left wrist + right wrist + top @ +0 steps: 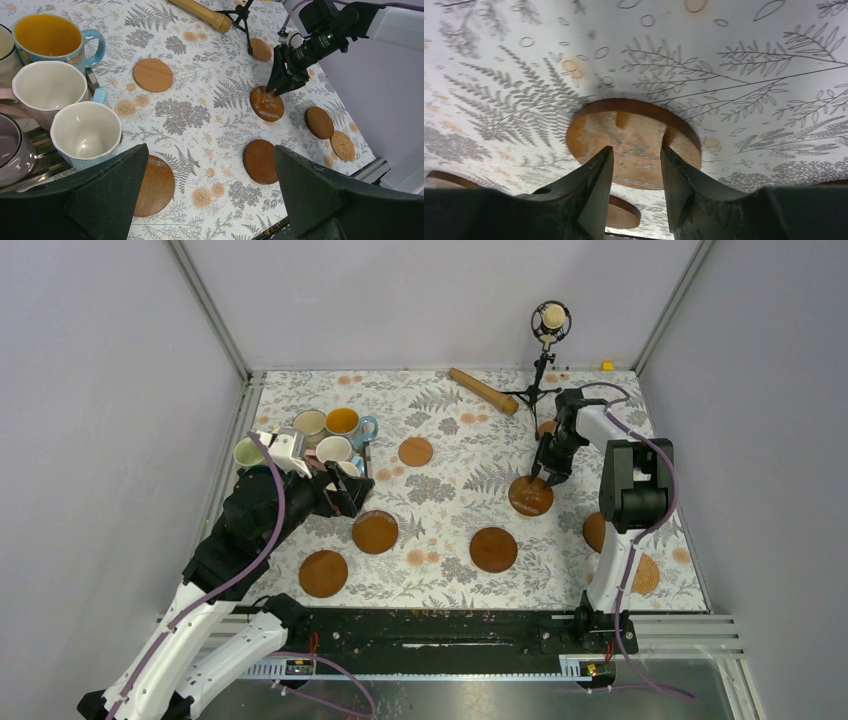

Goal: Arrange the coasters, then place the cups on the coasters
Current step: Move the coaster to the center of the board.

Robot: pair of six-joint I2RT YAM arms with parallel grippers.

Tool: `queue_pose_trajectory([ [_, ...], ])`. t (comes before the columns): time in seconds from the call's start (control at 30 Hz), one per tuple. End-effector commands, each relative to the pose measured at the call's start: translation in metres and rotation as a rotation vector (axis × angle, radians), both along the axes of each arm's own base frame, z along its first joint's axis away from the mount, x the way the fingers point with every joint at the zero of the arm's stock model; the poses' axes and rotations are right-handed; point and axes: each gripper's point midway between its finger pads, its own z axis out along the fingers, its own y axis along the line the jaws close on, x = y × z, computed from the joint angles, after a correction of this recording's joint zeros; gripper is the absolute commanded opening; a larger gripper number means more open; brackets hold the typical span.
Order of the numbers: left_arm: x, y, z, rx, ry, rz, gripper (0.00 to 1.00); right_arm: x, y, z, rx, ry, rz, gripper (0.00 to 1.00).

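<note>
Several brown coasters lie spread over the floral cloth. My right gripper (545, 477) (636, 147) points down over a dark glossy coaster (530, 496) (634, 142) right of the middle, its jaws a little apart with nothing between them and its tips close over the disc. Other coasters (415, 451) (375, 531) (493, 549) lie around the middle. The cups (322, 440) cluster at the far left, among them a blue one with yellow inside (47, 37) and a light blue one (85, 132). My left gripper (350, 490) (211, 147) hangs wide open beside the cups, holding nothing.
A wooden stick (483, 390) and a microphone on a tripod (548, 325) stand at the back. Two more coasters (645, 575) (594, 530) lie by the right arm's base, and another (323, 573) sits at the front left. Grey walls enclose the table.
</note>
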Motion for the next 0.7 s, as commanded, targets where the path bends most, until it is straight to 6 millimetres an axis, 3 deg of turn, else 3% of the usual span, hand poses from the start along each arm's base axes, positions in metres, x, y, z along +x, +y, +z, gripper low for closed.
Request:
queue_pose_trajectory([
  [0.0,0.003,-0.001,0.020,-0.032,-0.060,0.005,0.99,0.030,0.015,0.043,0.075,-0.186,-0.059,0.47],
  [0.17,0.003,0.000,0.020,-0.030,-0.061,0.008,0.99,0.069,0.004,0.080,0.083,-0.339,-0.158,0.47],
  [0.2,0.004,0.000,0.019,-0.029,-0.060,0.010,0.99,0.078,-0.010,0.086,0.077,-0.372,-0.204,0.47],
  [0.33,0.004,0.001,0.020,-0.028,-0.065,0.016,0.99,0.113,-0.026,0.101,0.098,-0.482,-0.308,0.46],
  [0.5,0.005,0.001,0.019,-0.023,-0.064,0.018,0.99,0.152,-0.042,0.101,0.153,-0.548,-0.449,0.45],
  [0.67,0.005,0.002,0.019,-0.019,-0.066,0.022,0.99,0.187,-0.049,0.085,0.241,-0.573,-0.572,0.43],
])
